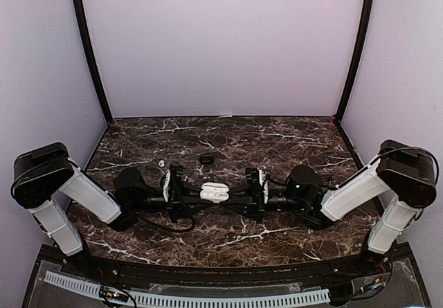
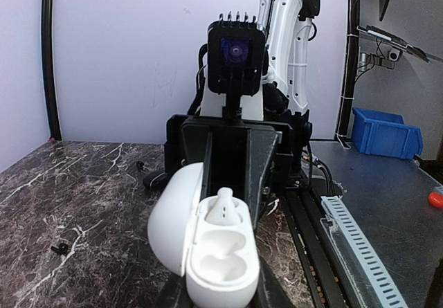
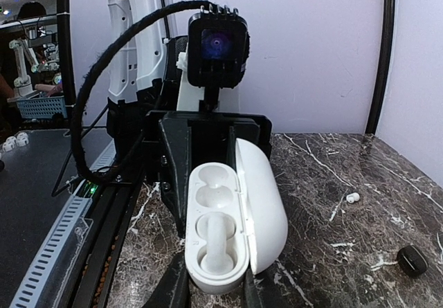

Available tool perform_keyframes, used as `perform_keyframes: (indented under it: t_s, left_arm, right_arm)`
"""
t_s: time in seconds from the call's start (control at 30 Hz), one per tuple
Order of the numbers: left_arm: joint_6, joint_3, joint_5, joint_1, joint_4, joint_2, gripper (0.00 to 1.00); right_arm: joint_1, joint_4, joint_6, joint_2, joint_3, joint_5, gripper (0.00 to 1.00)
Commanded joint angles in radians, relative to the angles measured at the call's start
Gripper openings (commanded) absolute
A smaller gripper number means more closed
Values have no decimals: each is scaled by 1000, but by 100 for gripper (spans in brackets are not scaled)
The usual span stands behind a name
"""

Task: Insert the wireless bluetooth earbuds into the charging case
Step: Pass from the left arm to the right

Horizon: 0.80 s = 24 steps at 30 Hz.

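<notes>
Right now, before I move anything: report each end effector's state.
Left end effector: closed on the open white plastic pebble-shaped charging case.
Right end effector: at the same case; open or closed cannot be told.

Marble table (image 1: 277, 142) carries a white earbud (image 1: 160, 162) (black piece (image 1: 206, 159) nearby).

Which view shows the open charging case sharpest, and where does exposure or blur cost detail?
Left wrist view: charging case crisp, evenly lit. Right wrist view: equally crisp, soft shading in its sockets. Top external view: case tiny, washed-out white, sockets unreadable.
</notes>
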Motion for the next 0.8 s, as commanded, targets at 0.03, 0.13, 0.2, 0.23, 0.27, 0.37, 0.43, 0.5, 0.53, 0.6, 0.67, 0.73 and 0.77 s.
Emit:
perform_keyframes:
  t_s: [0.03,0.13,0.2,0.23,0.27,0.37,0.43,0.5,0.53,0.6,0.67,0.73,0.77]
  left_arm:
    - [9,11,-2,-6,55,0,6]
    - [8,1,-12,-6,70,0,16]
    - [9,-15,-26,-6,89,-7,22]
    - [9,-28,-39,-6,99,-13,23]
    - [9,-41,-69,-6,108,-20,25]
    - [12,-86,-132,-6,126,-51,30]
    - [18,-119,-171,-4,113,-88,34]
    - [31,-150,-213,-3,66,-146,36]
    - [31,-163,-242,-1,28,-180,37]
    - [17,-171,-293,10,-93,-263,38]
    - [-6,-167,-359,27,-258,-358,40]
    - [-39,-161,-434,48,-408,-452,45]
    - [-63,-158,-480,60,-472,-509,49]
  right_arm:
    - [-10,31,14,6,14,-26,20]
    - [-14,37,19,4,9,-29,18]
    - [-19,41,21,-1,4,-30,17]
    - [-22,44,23,-3,1,-30,16]
    - [-25,44,23,-5,-3,-29,16]
    - [-34,45,22,-13,-16,-25,16]
    - [-41,41,17,-17,-26,-22,16]
    - [-52,33,9,-24,-36,-16,16]
    - [-54,28,3,-29,-42,-10,16]
    - [-61,9,-19,-43,-56,6,16]
    - [-70,-8,-39,-59,-68,27,16]
    - [-80,-12,-53,-63,-84,45,16]
    - [-83,-12,-57,-63,-90,54,16]
